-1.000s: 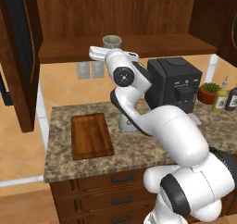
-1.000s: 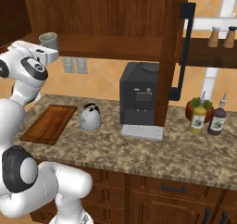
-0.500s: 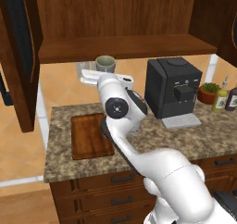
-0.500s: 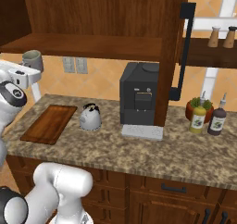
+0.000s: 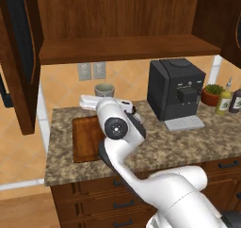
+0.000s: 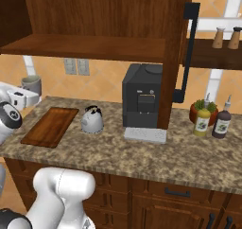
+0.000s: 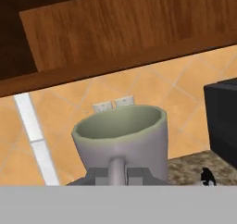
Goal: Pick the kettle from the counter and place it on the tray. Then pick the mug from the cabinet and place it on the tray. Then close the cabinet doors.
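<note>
Item: mug, upright, clamped by its handle in our closed gripper; we carry it above the tray's back edge, clear of the board; kettle sits on the counter just beside the tray, not on it; drop lies straight down.

My arm blocks kettle in left base view. Mug base cut by hand view's bottom band; fingertips hidden behind it. Tray right part covered by arm. Bottle labels too small to read.
</note>
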